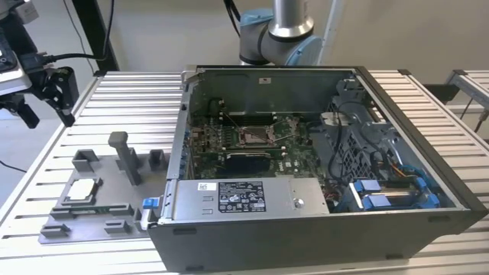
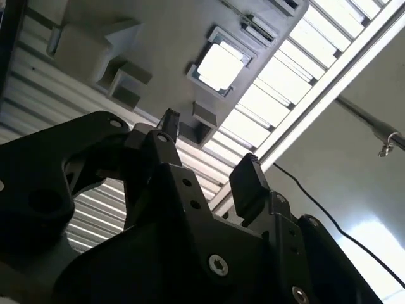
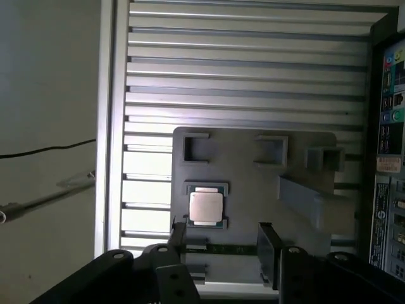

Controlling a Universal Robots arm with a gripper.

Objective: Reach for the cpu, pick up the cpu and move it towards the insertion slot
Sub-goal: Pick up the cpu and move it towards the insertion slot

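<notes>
While my gripper [image 3: 223,247] hangs well clear of the grey tray [image 3: 243,190], jaws wide and empty, and the chip [image 3: 206,206] lies flat in its pocket there, I should centre one finger on each side, descend squarely and pinch only its edges.

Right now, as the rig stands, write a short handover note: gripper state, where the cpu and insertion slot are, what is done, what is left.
The gripper is open and empty, in the air at the exterior view's left, apart from the cpu.
The cpu lies flat in a recess of the grey tray, beside the open computer case.
The insertion slot is inside the computer case.
Done: nothing grasped.
Left: the cpu is not yet picked up or moved toward the slot.
</notes>
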